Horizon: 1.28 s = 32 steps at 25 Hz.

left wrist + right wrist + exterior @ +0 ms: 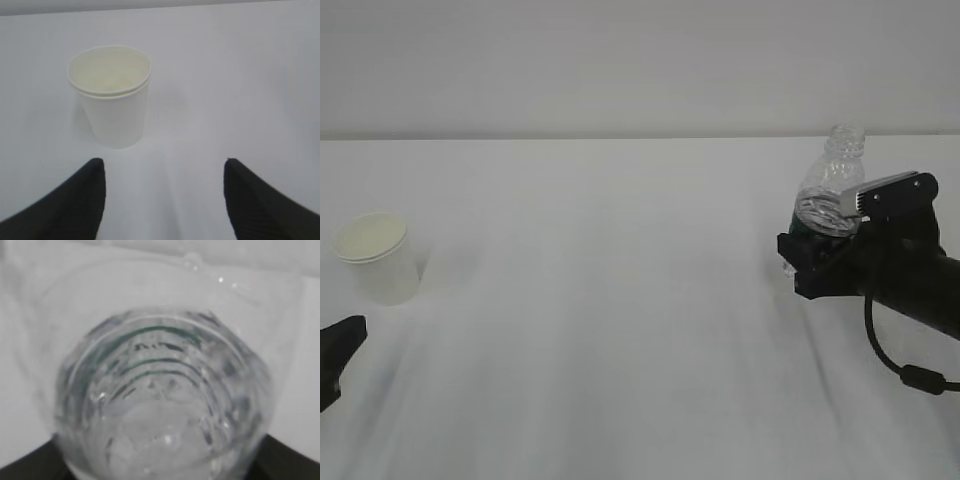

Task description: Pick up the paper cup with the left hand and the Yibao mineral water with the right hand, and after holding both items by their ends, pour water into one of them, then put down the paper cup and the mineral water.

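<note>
The white paper cup (378,257) stands upright on the table at the far left. In the left wrist view the paper cup (111,95) sits ahead of my left gripper (162,167) and a little left of its middle. That gripper is open, its two black fingers (80,200) are apart from the cup, and only one tip of the left gripper (334,358) shows in the exterior view. At the right, my right gripper (815,255) is shut on the lower, green-labelled half of the Yibao mineral water (828,185), which leans slightly. The clear ribbed bottle (165,390) fills the right wrist view.
A white cloth-covered table (620,330) spreads between the two arms, ending at a pale wall (620,60) behind. A black cable (890,360) loops below the right arm.
</note>
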Each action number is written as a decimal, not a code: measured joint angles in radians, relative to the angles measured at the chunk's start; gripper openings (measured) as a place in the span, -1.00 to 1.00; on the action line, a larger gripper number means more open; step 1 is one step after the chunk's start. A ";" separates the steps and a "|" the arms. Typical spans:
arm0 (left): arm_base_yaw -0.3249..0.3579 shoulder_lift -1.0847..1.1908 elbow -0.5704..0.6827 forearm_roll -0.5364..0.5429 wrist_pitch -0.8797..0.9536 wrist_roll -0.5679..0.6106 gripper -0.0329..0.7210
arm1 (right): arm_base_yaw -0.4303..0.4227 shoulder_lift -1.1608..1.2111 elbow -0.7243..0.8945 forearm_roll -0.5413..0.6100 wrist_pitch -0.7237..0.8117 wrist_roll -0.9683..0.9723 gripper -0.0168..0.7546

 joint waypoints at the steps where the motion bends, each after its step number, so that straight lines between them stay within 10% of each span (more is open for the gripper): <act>1: 0.000 0.010 0.000 0.000 0.000 0.000 0.52 | 0.000 -0.010 0.003 -0.002 0.002 0.000 0.17; 32: 0.000 0.416 -0.090 -0.019 -0.172 0.000 0.50 | 0.000 -0.042 0.064 -0.024 0.004 0.000 0.17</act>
